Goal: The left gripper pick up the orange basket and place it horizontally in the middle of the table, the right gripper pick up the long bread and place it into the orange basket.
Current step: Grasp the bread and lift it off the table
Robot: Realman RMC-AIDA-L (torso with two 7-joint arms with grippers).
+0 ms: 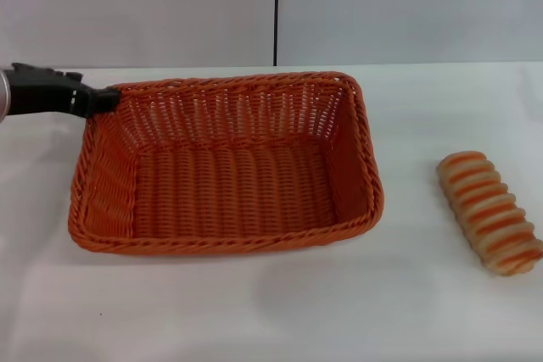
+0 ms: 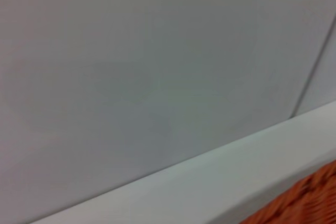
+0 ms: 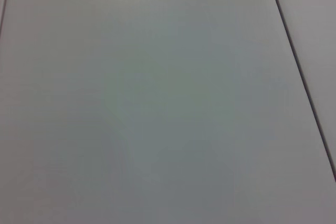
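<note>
The orange basket lies lengthwise on the white table, a little left of the middle, and it is empty. My left gripper reaches in from the left and its black tip is at the basket's far left rim corner. A strip of the basket's weave shows in the left wrist view. The long bread, tan with orange-brown stripes, lies on the table to the right of the basket, well apart from it. The right gripper is out of view.
A grey wall with a dark vertical seam rises behind the table's far edge. The right wrist view holds only grey wall panels. Bare tabletop lies between basket and bread and in front of both.
</note>
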